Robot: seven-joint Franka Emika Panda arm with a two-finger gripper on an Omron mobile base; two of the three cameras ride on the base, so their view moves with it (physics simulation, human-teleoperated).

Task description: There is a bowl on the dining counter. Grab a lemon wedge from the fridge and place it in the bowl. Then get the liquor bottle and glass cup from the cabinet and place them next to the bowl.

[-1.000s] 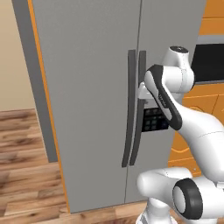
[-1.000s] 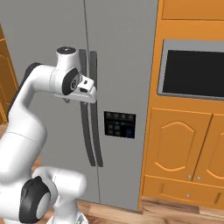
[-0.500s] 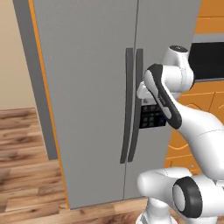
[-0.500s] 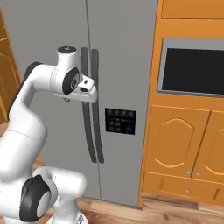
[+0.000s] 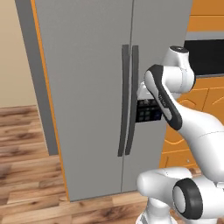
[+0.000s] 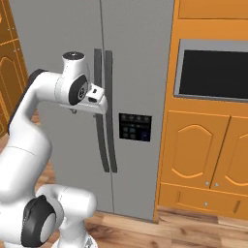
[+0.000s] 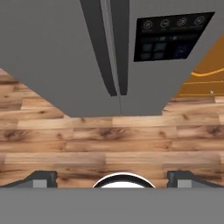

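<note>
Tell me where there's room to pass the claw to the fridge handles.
The wood floor before the closed fridge doors is bare. The open claw has free space toward the two dark handles; the gap between them is narrow. The control panel borders the right handle.

A wood plank floor [image 5: 26, 131] runs under the kitchen units. A black wall oven [image 6: 213, 69] sits in orange cabinetry, with two arched orange cabinet doors [image 6: 193, 150] just below it and a drawer [image 6: 203, 202] beneath those. A beige wall [image 5: 13, 57] stands at the far left, and another orange cabinet [image 6: 9, 72] shows at the left edge.
</note>
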